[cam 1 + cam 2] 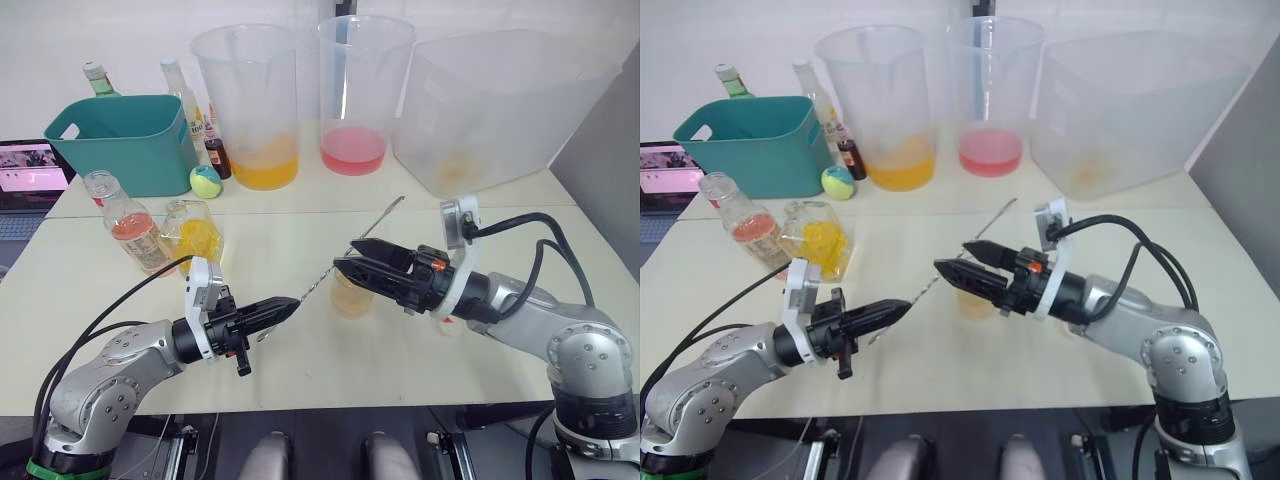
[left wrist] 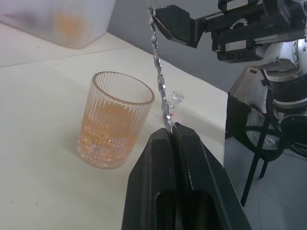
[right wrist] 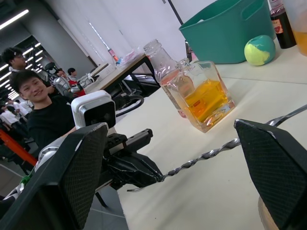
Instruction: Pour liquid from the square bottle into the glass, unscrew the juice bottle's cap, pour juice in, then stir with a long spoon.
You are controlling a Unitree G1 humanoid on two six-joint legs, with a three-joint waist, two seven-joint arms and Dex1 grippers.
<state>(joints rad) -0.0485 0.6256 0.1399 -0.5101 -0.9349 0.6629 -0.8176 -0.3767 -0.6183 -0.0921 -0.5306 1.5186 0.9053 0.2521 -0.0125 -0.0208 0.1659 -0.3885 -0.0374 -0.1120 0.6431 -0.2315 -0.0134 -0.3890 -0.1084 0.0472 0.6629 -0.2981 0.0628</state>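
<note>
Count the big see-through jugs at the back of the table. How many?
2: an orange-liquid pitcher beside the teal bin, a pink-liquid pitcher next to it. The big clear tub isn't a jug.

I am working in what looks like an open lab or office hall. At the upper left of the right wrist view, people [image 3: 36,103] sit at desks under strip ceiling lights [image 3: 13,19]. In the head view a laptop [image 1: 30,180] sits at the left edge, and big plastic pitchers [image 1: 248,100] line the back of the pale table [image 1: 330,350].
</note>
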